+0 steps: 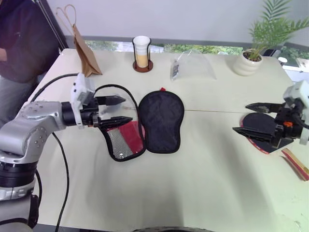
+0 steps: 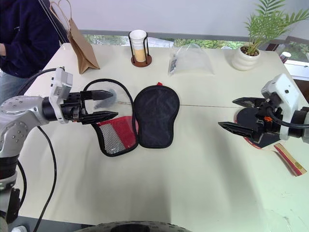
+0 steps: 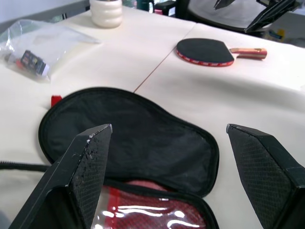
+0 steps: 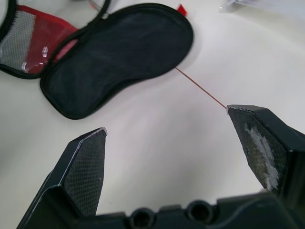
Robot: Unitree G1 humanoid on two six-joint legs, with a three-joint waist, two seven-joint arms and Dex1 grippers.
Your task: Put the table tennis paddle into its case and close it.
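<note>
The case [image 1: 161,121] lies unzipped and spread flat at the table's middle, its black half to the right and its red mesh-pocket half [image 1: 124,140] to the left. My left gripper [image 1: 128,109] hovers open well above the red half, pointing right across the case. The table tennis paddle [image 1: 260,126] lies black face up near the right edge, its wooden handle [image 1: 295,163] pointing toward the near right corner. My right gripper [image 1: 240,117] hangs open above the paddle's face, holding nothing. In the left wrist view the paddle [image 3: 205,51] sits beyond the case [image 3: 128,138].
Along the far side stand a brown paper bag [image 1: 86,53], a cup in a holder [image 1: 142,53], a clear plastic bag [image 1: 190,65] and a potted plant [image 1: 248,60]. A person [image 1: 19,38] is at the far left corner. A black cable [image 1: 63,169] trails from my left arm.
</note>
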